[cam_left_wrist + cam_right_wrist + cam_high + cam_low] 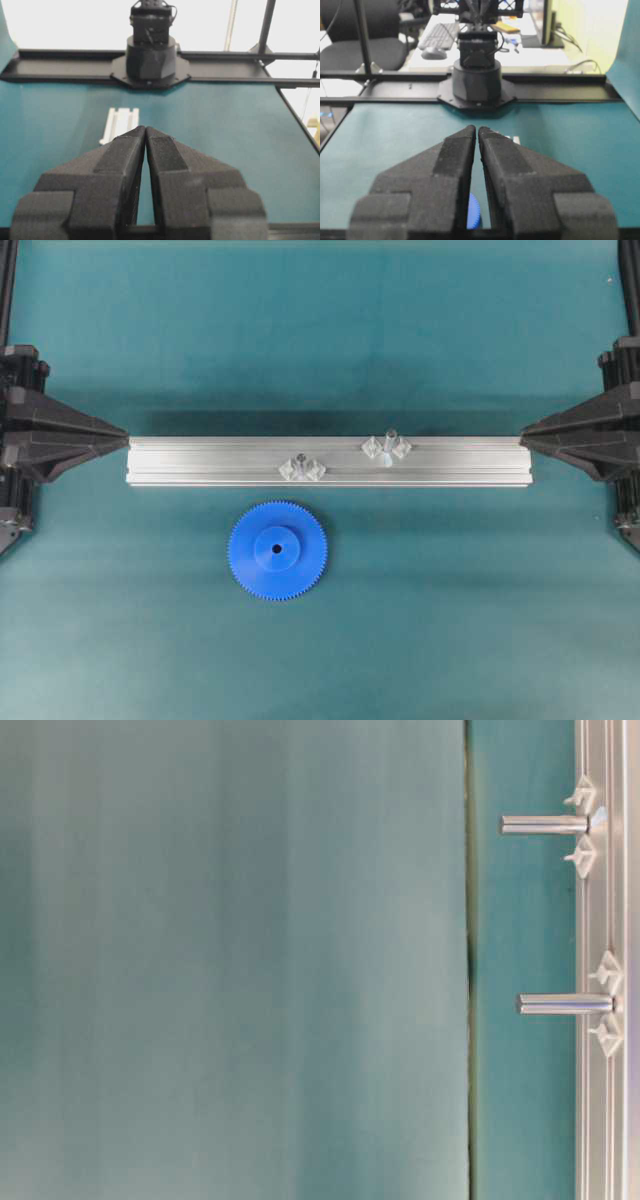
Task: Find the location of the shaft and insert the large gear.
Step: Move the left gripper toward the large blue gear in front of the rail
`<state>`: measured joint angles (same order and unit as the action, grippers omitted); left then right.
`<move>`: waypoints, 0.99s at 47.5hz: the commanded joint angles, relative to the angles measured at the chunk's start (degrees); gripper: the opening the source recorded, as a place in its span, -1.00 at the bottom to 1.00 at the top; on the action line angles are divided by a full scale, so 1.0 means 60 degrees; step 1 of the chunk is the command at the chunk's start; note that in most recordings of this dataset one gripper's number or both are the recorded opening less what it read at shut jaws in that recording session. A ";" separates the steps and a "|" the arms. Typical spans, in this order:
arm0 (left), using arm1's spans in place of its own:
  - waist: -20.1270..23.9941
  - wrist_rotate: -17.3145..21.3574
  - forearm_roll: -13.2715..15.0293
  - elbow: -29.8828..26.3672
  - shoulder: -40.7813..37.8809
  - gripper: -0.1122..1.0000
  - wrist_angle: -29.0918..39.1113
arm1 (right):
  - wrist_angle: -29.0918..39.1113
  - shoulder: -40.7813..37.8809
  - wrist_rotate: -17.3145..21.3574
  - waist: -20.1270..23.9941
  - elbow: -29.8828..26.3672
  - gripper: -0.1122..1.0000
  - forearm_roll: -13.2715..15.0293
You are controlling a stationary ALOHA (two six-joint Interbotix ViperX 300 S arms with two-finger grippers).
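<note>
The large gear [277,550], a bright blue toothed disc with a raised hub, lies flat on the teal mat just in front of the aluminium rail [200,462]. The shaft [389,438], a pale upright peg on a clear winged base, stands on the rail right of its middle. My left gripper [124,435] is shut and empty off the rail's left end. In the left wrist view the left gripper [145,129] has its tips touching. My right gripper [523,435] is shut and empty off the right end. A sliver of the gear [473,212] shows below the right gripper [477,129].
A second clear-based mount with a dark-tipped pin [301,466] sits on the rail left of the shaft. The table-level view, turned sideways, shows two pegs [545,824] on the rail. Black arm bases [150,55] stand at both ends of the mat.
</note>
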<state>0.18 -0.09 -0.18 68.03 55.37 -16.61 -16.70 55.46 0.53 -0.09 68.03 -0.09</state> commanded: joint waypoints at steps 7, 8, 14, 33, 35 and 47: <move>-0.0059 -0.0498 -0.0117 -0.0264 -0.0146 -0.76 0.0659 | 0.0381 -0.0161 0.0205 -0.0103 0.0117 -0.60 -0.0381; -0.0059 -0.0498 -0.0132 -0.0293 -0.0146 -0.76 0.0776 | 0.0439 -0.0161 0.0234 -0.0103 0.0117 -0.65 -0.0366; -0.0059 -0.0513 -0.0117 -0.0381 -0.0146 -0.78 0.1289 | 0.0762 -0.0190 0.0425 -0.0103 0.0073 -0.80 -0.0366; -0.0234 -0.0571 -0.0132 -0.0439 -0.0513 -0.78 0.2095 | 0.2051 -0.0483 0.0498 -0.0132 -0.0015 -0.81 -0.0381; -0.0278 -0.0571 -0.0117 -0.0498 -0.0615 -0.78 0.2168 | 0.2139 -0.0557 0.0498 -0.0161 -0.0029 -0.81 -0.0381; -0.0557 -0.0571 -0.0117 -0.0981 -0.1465 -0.78 0.2783 | 0.2490 -0.1011 0.0513 -0.0366 0.0000 -0.81 -0.0381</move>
<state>-2.46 -3.43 -0.79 64.34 47.90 -0.70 -2.02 50.71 3.08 -1.67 69.35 -2.20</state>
